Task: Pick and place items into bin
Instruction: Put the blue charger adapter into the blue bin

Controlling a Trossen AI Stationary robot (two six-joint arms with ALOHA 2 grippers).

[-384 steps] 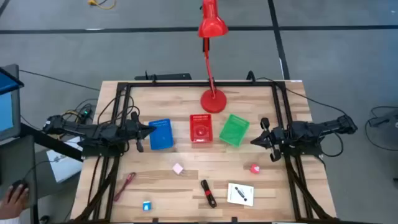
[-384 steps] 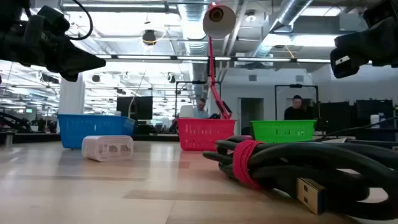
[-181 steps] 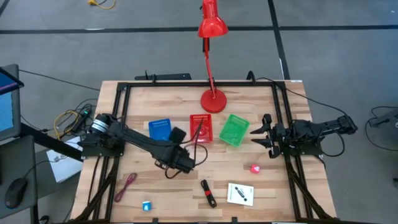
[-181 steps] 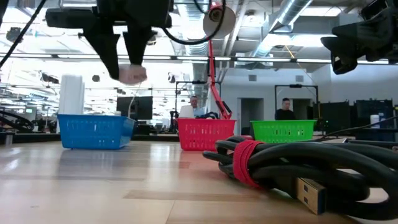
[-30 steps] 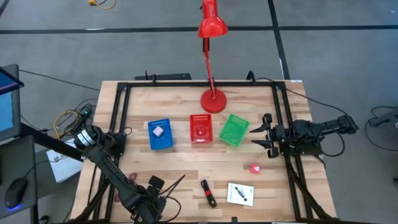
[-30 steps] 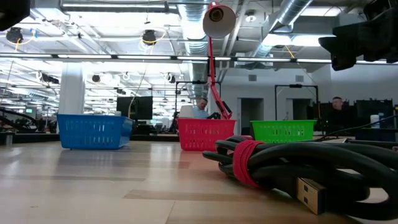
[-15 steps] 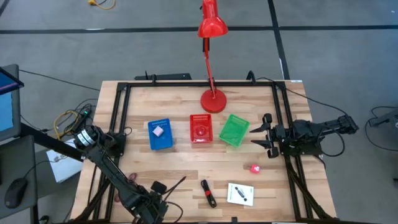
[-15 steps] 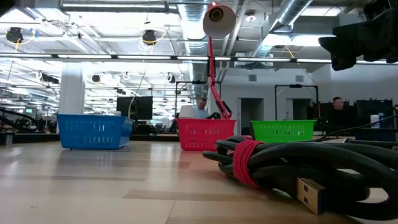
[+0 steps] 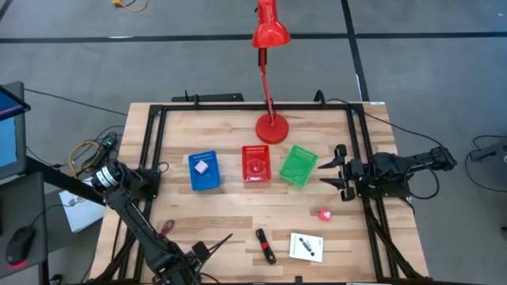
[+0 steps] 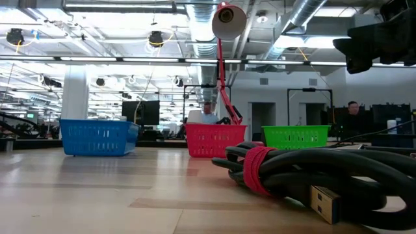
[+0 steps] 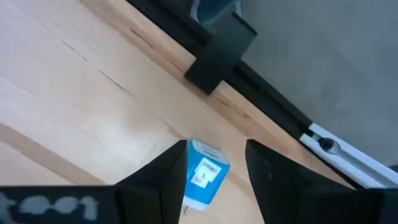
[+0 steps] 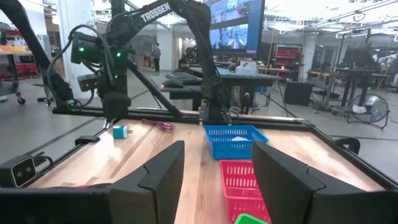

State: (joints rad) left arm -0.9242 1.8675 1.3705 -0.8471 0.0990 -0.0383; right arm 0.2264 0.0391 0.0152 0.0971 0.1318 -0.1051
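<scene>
Currently: left claw (image 11: 214, 177) partly open astride the blue cube (image 11: 204, 176), near-left tabletop (image 9: 238, 207) edge. We should centre it, lower fully, then close. Right claw (image 12: 214, 177) waits, partly open.

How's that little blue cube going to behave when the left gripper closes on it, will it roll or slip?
The tiny blue cube looks flat-sided, so it probably won't roll. It appears small and likely light, lying between the open fingers of the left gripper. It sits skewed to them, so it may twist as they close.
</scene>
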